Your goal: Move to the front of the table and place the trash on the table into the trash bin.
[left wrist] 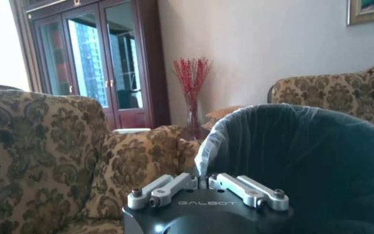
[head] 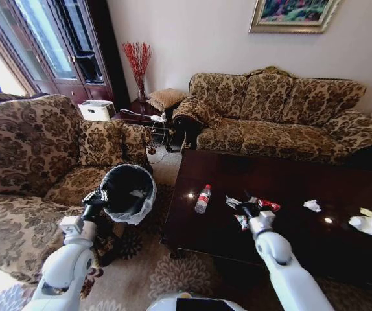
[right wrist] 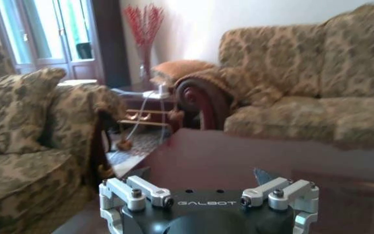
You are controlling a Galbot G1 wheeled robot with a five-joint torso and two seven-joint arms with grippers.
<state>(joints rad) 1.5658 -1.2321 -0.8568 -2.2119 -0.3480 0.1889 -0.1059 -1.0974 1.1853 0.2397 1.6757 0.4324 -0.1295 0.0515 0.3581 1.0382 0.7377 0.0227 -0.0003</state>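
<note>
While the left pincer (head: 94, 197) grips the trash bin (head: 129, 192) rim, the right pincer (head: 247, 210) hovers, seemingly released, over wrappers (head: 258, 205).

Glossy dark brown table (head: 341, 194), black trash bin (head: 129, 186), gold-brown floral sofas (head: 283, 113).

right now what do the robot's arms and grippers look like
Both arms have smooth, rounded white shells. The left gripper and right gripper are black. Up close, each black housing carries white GALBOT lettering, with silver-grey metal linkage bars fastened by dark bolts.
</note>
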